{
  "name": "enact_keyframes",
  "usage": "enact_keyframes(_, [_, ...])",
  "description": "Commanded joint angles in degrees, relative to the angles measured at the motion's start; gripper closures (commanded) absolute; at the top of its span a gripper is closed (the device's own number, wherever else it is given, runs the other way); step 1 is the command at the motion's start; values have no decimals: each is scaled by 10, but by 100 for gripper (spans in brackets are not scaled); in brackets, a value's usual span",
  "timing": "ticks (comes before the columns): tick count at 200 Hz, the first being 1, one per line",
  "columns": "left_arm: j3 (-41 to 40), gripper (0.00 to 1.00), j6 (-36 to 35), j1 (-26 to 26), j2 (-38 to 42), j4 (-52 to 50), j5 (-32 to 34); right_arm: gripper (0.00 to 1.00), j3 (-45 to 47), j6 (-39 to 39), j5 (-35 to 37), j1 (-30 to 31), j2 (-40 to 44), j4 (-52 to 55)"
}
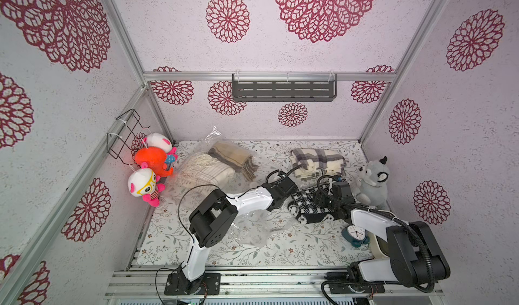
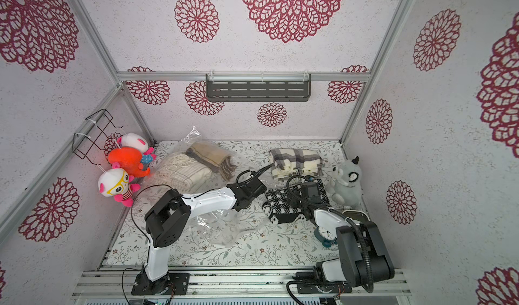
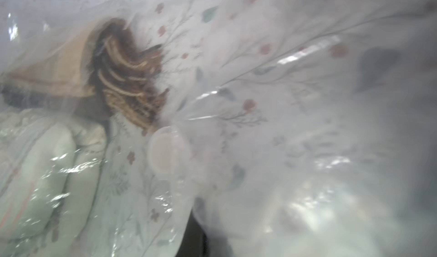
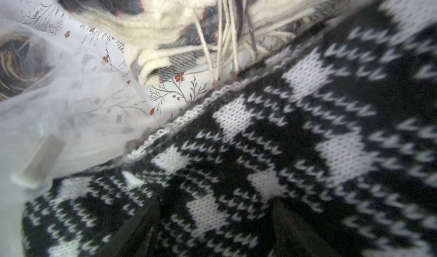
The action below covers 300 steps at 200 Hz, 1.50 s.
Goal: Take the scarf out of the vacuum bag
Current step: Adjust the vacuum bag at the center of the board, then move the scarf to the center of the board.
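Floral-covered table (image 1: 295, 250), bearing all items. The vacuum bag (image 1: 252, 233), clear and crumpled, runs from the back left corner to the table's centre, under the left forearm. A cream scarf (image 1: 205, 171) and a tan scarf (image 1: 230, 154) with a brown fringe lie side by side in the bag's back end. A black-and-white knit scarf (image 1: 306, 208) lies outside the bag on the bare cloth, right of centre, with its edge just beside the loose film. A grey plaid scarf (image 1: 317, 160) lies folded behind it, its fringe reaching the knit edge. Grey plush animal (image 1: 373, 182) upright at the right edge; small blue clock (image 1: 355, 233) in front of it. Left gripper (image 1: 276, 185): jaws pressed together. Bag film covers the left wrist view; whether film is pinched cannot be told. Right gripper (image 4: 212, 208): jaws spread, one finger (image 4: 142, 225) on each side of a stretch of knit scarf, down on the fabric. The round white valve cap (image 3: 169, 154) sits on the film just beside the tan fringe.
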<state>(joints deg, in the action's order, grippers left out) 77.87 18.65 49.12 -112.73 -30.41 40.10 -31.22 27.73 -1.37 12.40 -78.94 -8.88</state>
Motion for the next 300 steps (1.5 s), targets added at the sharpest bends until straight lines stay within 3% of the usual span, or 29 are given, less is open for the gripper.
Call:
enact_keyframes(1, [-25,100,15,-23,114,28,18,25,12,10,66,-23,1,60])
enact_keyframes(91, [-121,100,31,-53,348,-2,54,25,-37,14,77,-43,-9,55])
enact_keyframes(105, [-144,100,36,-55,380,15,25,25,-42,11,71,-39,6,64])
enact_keyframes(124, [-156,100,38,-49,396,27,-29,24,-29,-1,69,13,65,78])
enact_keyframes(145, [-163,100,41,-41,391,32,-49,23,-18,14,117,101,140,145])
enact_keyframes(186, [-170,100,49,-30,360,36,-62,27,45,85,161,208,240,251])
enact_keyframes(218, [-164,100,51,-23,347,41,-69,29,83,103,109,228,265,253])
enact_keyframes(255, [-156,100,51,-14,336,42,-70,26,136,106,51,221,157,115])
enact_keyframes(300, [-152,100,52,2,339,35,-65,26,103,79,30,138,-33,-37])
